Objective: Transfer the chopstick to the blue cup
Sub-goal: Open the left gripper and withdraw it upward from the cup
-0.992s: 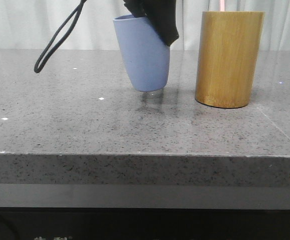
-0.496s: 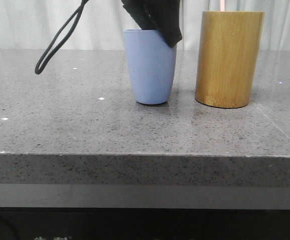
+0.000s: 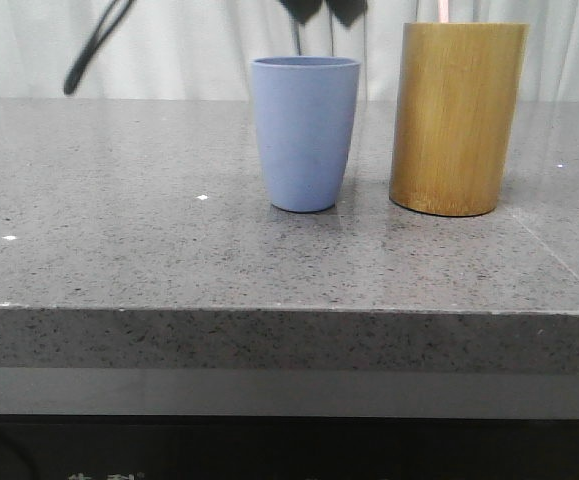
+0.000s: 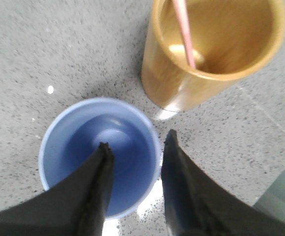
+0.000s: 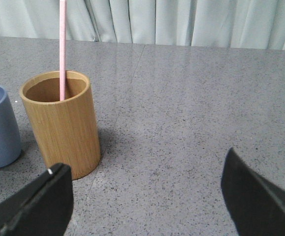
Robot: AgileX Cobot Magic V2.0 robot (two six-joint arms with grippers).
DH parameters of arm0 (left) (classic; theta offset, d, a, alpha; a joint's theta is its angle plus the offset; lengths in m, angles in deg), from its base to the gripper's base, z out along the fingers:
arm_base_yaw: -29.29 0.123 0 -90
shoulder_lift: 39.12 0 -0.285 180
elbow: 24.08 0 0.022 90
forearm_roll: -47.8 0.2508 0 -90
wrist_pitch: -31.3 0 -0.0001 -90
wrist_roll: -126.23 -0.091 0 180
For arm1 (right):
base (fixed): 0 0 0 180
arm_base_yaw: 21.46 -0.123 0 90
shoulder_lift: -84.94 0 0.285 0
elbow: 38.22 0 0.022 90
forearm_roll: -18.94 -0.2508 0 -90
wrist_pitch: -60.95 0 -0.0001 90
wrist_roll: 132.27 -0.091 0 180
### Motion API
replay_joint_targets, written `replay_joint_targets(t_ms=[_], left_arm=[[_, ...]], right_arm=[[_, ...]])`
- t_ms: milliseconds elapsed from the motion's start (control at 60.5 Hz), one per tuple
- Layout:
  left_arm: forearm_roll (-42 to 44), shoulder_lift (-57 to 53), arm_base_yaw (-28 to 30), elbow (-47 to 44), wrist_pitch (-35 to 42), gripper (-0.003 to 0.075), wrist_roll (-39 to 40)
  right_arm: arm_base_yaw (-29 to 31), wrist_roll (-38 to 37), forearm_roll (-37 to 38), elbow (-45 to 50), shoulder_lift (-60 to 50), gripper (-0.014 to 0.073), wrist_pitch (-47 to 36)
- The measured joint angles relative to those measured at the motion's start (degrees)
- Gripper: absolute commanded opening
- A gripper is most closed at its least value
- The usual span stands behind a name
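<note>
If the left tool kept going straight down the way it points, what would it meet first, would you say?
Likely the blue cup: the open left tool straddles its rim, one finger over the inside, one outside. Depth is unclear.

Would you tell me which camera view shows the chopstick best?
The right wrist view: the chopstick rises clear of the bamboo cylinder. The left wrist view looks down its length inside; the front view catches just its tip.

A yellow-brown bamboo cylinder (image 3: 458, 118) is standing upright on the grey speckled stone tabletop (image 3: 169, 250), toward the right side of the surface. A pale pleated curtain (image 3: 199, 45) is hanging behind the table. A black looped cable (image 3: 94, 45) is hanging at upper left.
</note>
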Motion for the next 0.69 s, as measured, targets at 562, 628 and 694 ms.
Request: replay_joint_targets(t_ms=[562,628,694], left_arm=[[9.25,-8.39,8.66,-3.26,-0.26,0.0029,2.71],[9.38,-10.43,11.61,-5.86,-0.26,-0.002,3.04],[9.4,-12.33,14.38,-9.03,-0.26,-0.0019,3.11]], right_arm=[[0.0,0.0,0.0,0.0,0.0,0.0622,0.1],[0.0,0.0,0.0,0.0,0.0,0.0622,0.1],[0.0,0.0,0.0,0.0,0.0,0.0622,0.1]])
